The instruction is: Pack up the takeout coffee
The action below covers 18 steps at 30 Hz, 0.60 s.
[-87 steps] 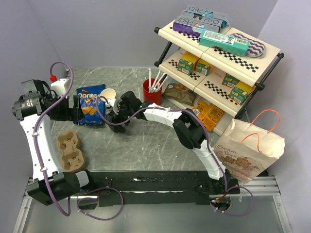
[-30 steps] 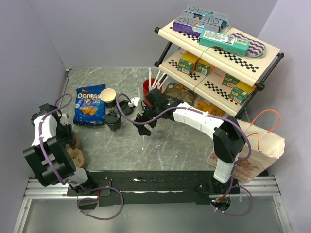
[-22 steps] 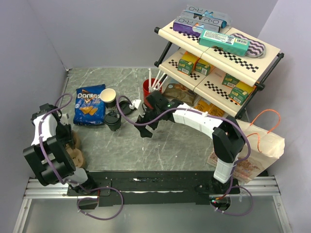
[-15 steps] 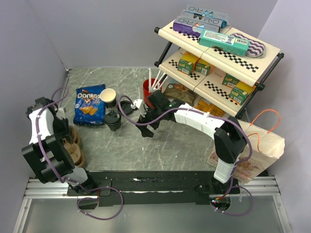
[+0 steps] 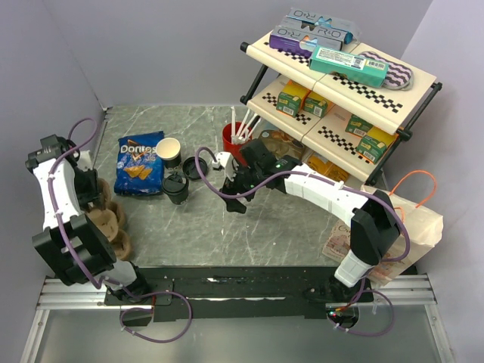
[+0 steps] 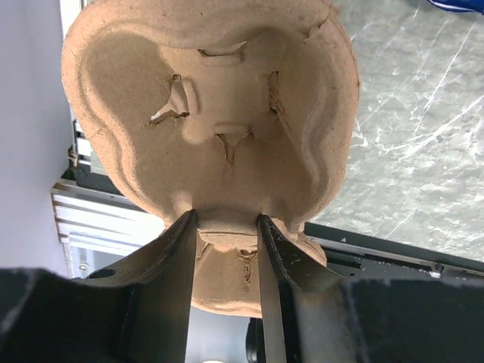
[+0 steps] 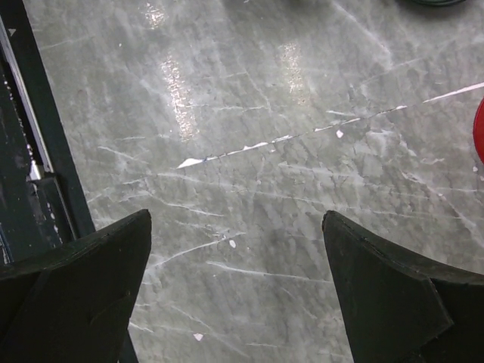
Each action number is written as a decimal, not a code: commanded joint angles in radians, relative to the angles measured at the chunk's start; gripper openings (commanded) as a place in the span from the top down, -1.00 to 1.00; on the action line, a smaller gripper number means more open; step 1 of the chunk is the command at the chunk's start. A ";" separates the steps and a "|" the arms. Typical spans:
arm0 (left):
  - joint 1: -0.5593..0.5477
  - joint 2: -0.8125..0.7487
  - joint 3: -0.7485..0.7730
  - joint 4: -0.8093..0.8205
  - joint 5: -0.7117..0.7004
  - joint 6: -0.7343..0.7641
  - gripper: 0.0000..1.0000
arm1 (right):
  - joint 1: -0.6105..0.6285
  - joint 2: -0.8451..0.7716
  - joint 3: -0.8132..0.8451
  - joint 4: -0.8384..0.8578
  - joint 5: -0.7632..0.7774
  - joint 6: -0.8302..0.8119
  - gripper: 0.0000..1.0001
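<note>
The takeout coffee (image 5: 175, 187), a dark cup with a black lid on it, stands on the marble table beside the chips bag. An open cup (image 5: 169, 151), cream inside, stands just behind it, with a loose black lid (image 5: 193, 168) to its right. My left gripper (image 6: 227, 219) is shut on the middle ridge of a brown pulp cup carrier (image 6: 204, 113), which shows at the table's left edge (image 5: 112, 219). My right gripper (image 5: 235, 199) hangs open to the right of the cups, and in its wrist view (image 7: 236, 227) only bare marble lies between its fingers.
A blue Doritos bag (image 5: 140, 162) lies left of the cups. A red cup with white straws (image 5: 236, 140) stands behind my right gripper. A three-tier shelf (image 5: 340, 83) of boxes and packets fills the back right. A paper bag (image 5: 386, 227) stands at the right.
My right gripper has drawn back to the right, away from the lidded cup. My left arm has come down along the left edge, and its jaws have closed on the carrier.
</note>
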 commanded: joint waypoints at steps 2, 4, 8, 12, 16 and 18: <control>0.006 -0.003 -0.008 -0.039 -0.024 0.023 0.98 | -0.007 -0.058 -0.006 0.011 -0.007 0.007 -1.00; 0.006 -0.003 -0.054 -0.022 -0.024 0.025 0.98 | -0.007 -0.053 -0.004 0.009 -0.007 0.007 -1.00; 0.004 0.004 -0.117 0.012 -0.024 0.017 0.98 | -0.007 -0.047 0.002 0.006 -0.016 0.016 -1.00; 0.001 -0.006 -0.133 0.045 -0.062 0.007 0.98 | -0.005 -0.044 0.009 0.003 -0.017 0.016 -1.00; 0.023 -0.029 -0.129 0.097 -0.092 0.040 0.99 | -0.008 -0.043 0.008 0.000 -0.016 0.010 -1.00; 0.044 0.029 -0.027 -0.073 0.056 0.062 0.98 | -0.007 -0.039 0.016 -0.018 -0.014 0.010 -1.00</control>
